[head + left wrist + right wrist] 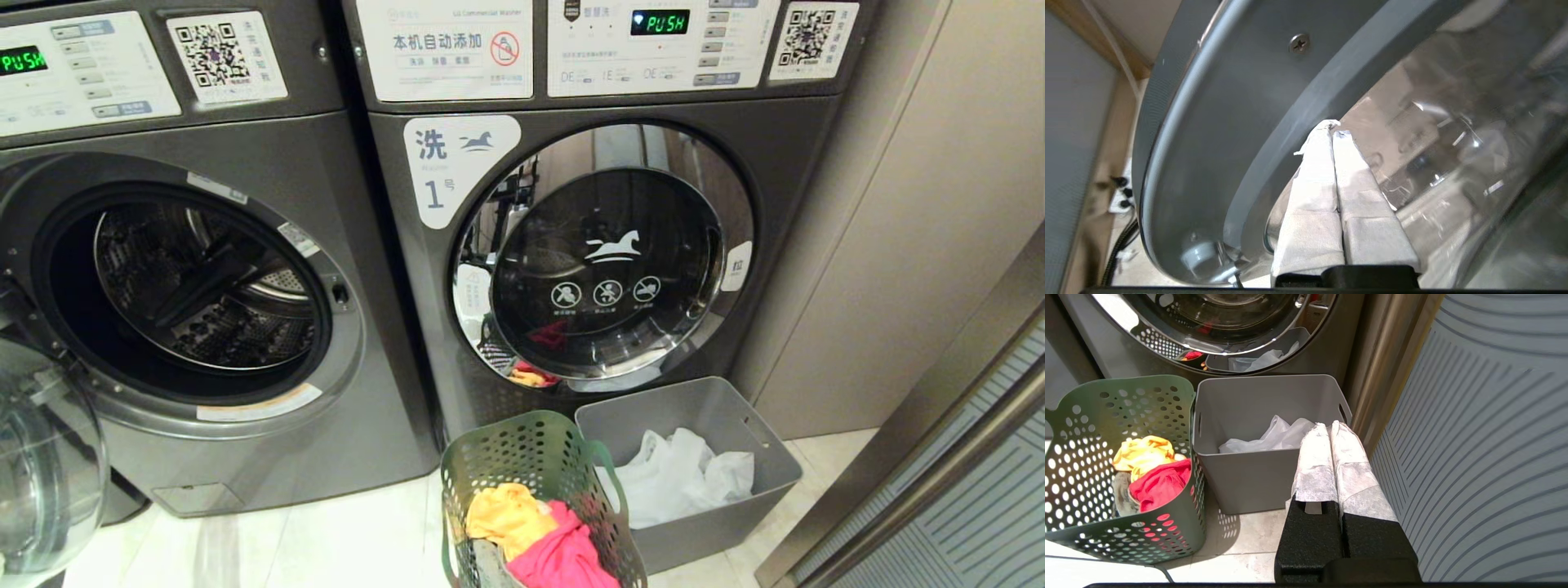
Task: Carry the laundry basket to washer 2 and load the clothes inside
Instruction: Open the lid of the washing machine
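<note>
The laundry basket (539,490) stands at six o'clock below the closed washer 1. The left pincer (1333,132), pressed empty-shut, is by the swung-out door (1216,134); the right pincer (1329,426), also shut, hangs nearer the basket.

Right-hand washer (604,245): white label (457,167) beside the door reads "洗" and "1号"; panel sticker (445,49) reads "LG Commercial Washer" and "本机自动添加"; green display (660,22) reads "PUSH". Left-hand washer with open door (188,286): display (22,60) also reads "PUSH". QR-code stickers (226,55) on both panels, small print unreadable.
</note>
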Robot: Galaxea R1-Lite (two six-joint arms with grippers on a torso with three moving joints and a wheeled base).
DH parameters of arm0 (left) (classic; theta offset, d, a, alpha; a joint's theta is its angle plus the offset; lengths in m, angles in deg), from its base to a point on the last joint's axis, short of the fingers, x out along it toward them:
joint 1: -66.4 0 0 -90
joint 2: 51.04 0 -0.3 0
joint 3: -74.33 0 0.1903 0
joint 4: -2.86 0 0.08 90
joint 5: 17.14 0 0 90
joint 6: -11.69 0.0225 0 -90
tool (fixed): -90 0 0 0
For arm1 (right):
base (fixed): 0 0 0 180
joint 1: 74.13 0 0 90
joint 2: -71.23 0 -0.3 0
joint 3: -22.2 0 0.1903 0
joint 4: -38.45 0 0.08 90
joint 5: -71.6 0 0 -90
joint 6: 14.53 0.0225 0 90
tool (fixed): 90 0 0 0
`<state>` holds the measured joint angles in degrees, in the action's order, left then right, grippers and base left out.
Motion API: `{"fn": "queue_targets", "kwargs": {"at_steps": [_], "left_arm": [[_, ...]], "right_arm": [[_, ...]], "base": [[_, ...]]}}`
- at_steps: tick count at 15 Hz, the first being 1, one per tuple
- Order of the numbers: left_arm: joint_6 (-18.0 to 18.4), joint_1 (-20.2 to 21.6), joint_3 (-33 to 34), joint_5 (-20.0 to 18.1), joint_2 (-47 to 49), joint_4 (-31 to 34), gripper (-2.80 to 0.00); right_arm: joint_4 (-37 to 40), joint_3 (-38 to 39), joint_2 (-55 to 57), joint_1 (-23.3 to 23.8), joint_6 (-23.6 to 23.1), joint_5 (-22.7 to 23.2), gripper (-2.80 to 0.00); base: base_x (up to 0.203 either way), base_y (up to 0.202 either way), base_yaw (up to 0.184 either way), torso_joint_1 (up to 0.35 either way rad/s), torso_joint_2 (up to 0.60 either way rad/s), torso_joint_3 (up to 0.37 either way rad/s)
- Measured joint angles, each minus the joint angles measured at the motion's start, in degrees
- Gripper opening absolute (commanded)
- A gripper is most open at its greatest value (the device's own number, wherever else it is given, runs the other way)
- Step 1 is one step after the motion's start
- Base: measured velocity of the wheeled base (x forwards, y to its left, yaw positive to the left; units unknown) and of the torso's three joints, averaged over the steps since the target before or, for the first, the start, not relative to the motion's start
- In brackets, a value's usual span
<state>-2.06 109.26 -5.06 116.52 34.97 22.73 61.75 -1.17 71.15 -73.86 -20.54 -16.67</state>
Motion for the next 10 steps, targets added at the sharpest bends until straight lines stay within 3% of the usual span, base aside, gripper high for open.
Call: {"fn": "queue_targets", "kwargs": {"at_steps": [8, 10], "left_arm": [[0.4, 15.0, -16.8, -0.7, 14.3, -0.8, -2.80], [1.0, 13.6, -15.5, -4.5, 13.7, -1.0, -2.80]], "right_arm": [[0.0, 0.0, 0.0, 0.0, 0.0, 0.0, -2.80], [0.0, 0.0, 0.0, 0.0, 0.0, 0.0, -2.80]], "base": [[0.000, 0.000, 0.000, 0.000, 0.00, 0.000], [0.000, 0.000, 0.000, 0.000, 0.00, 0.000]]}}
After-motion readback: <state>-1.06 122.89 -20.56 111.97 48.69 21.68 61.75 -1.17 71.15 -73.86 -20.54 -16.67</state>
